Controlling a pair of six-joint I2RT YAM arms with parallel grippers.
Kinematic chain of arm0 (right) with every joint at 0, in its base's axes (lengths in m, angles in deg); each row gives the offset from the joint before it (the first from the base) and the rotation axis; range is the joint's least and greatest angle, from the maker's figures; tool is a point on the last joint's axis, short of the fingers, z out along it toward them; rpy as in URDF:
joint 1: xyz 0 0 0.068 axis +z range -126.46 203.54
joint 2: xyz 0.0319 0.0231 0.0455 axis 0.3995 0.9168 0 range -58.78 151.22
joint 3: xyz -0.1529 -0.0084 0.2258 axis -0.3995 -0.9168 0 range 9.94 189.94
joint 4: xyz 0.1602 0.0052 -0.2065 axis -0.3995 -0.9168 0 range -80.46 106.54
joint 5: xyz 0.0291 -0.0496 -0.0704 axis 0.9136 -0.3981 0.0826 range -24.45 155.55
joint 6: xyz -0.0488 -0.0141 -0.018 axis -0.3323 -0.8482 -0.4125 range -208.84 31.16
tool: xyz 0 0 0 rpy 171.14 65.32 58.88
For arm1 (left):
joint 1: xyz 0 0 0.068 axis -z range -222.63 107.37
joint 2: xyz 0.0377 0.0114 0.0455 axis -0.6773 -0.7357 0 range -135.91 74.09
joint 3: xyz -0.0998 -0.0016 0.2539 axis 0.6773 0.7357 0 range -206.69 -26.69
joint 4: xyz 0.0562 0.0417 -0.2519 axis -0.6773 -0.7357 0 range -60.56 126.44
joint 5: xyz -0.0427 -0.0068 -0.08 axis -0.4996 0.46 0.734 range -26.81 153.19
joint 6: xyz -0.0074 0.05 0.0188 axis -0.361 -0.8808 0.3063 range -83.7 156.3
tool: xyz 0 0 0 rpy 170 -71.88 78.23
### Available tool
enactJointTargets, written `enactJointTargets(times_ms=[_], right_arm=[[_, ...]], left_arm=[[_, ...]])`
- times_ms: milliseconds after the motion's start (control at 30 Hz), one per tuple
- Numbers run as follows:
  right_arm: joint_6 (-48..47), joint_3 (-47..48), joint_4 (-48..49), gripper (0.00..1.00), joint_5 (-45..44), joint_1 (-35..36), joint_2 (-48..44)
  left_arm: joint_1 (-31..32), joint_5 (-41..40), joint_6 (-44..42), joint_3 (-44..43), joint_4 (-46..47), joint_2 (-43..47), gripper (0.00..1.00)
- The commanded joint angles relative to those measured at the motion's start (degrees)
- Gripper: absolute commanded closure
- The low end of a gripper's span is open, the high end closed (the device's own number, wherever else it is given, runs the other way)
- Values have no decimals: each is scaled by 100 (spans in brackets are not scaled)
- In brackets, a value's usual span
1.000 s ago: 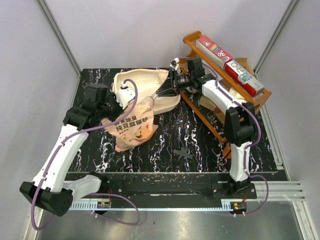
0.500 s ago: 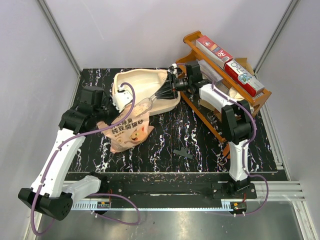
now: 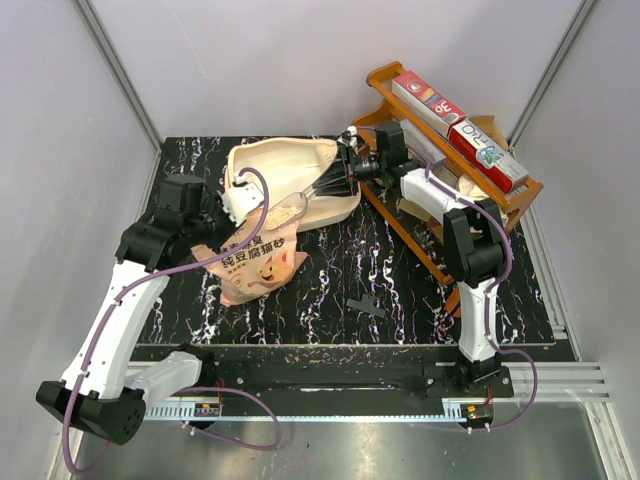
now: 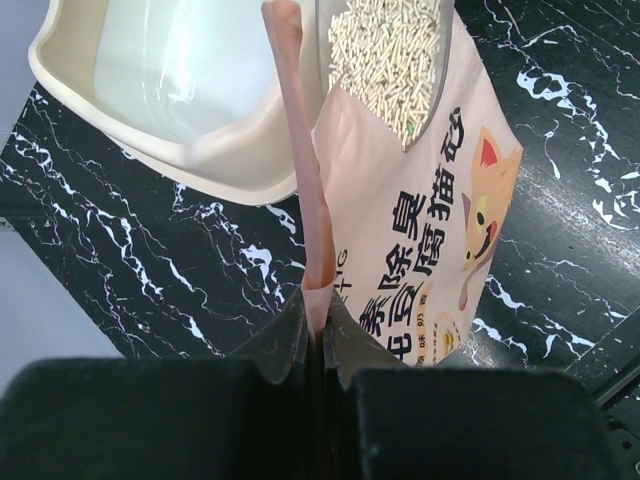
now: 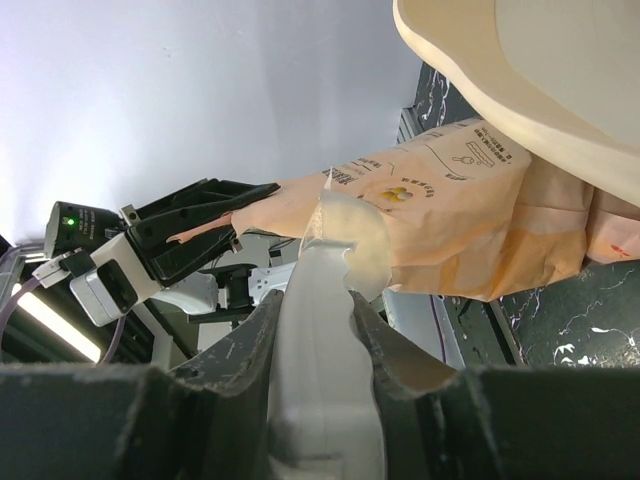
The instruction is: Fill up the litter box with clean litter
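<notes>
Filling is judged barely begun: the litter box (image 4: 225, 165), beside the bag (image 4: 420, 250) on the worktop (image 3: 400, 270), is seen bare inside. One scoop (image 5: 350, 235) of clean litter (image 4: 385, 60) is clamped in the right gripper (image 5: 315, 310); the bag's edge is pinched by the left gripper (image 4: 320, 325).

The scoop (image 3: 318, 190) in the right gripper (image 3: 338, 180) now shows a load of clean litter (image 3: 290, 209) at centre frame; the bag (image 3: 258, 262) has shifted slightly left
</notes>
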Motion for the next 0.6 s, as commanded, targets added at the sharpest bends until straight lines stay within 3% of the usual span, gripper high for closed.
enactJointTargets(times_ms=[0, 567], right_arm=[[-88, 107, 137, 100, -16, -264, -211], [176, 722, 356, 100, -428, -291, 8]], left_arm=[[-174, -498, -194, -283, 1069, 545, 100], [-394, -568, -229, -248, 850, 598, 100]])
